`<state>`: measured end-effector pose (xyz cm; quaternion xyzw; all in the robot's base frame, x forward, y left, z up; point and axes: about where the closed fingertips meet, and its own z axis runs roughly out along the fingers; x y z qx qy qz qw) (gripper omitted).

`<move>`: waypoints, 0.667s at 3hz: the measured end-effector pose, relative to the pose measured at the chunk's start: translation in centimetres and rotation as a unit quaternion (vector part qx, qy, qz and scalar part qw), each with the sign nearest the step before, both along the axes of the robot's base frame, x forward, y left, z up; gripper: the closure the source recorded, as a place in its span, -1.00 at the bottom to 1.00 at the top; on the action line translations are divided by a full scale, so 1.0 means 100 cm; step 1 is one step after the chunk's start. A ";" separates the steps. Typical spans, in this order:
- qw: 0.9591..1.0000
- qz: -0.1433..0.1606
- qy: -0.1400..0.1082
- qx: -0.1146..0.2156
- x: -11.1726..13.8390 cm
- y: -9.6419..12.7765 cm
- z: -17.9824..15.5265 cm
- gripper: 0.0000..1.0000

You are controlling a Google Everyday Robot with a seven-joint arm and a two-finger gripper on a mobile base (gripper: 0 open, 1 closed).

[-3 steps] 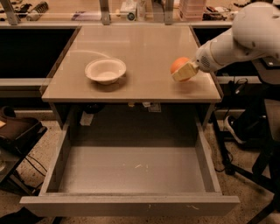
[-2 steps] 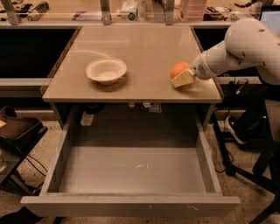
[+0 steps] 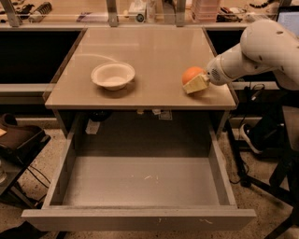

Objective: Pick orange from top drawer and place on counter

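Note:
The orange (image 3: 190,74) is at the right side of the beige counter (image 3: 149,51), low over or resting on its surface; I cannot tell which. My gripper (image 3: 195,82) reaches in from the right on the white arm and is opening around the orange, with one pale finger (image 3: 197,85) showing in front of the fruit. The top drawer (image 3: 140,182) is pulled fully open below the counter, and its grey bottom holds nothing.
A white bowl (image 3: 113,75) stands on the counter's left half. Bottles and clutter line the far shelf (image 3: 149,9). Dark chair legs and cables (image 3: 261,163) are at the right of the drawer, and a bag (image 3: 18,140) lies at the left.
The arm has swung lower and a little toward the front, carrying the orange slightly down toward the counter surface. The bowl and the drawer have not moved.

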<state>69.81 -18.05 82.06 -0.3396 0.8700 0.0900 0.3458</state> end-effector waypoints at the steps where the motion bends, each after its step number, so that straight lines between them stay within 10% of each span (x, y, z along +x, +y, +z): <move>1: 1.000 0.000 0.000 0.000 0.000 0.000 0.000 -0.30; 2: 1.000 0.000 0.000 0.000 0.000 0.000 0.000 -0.76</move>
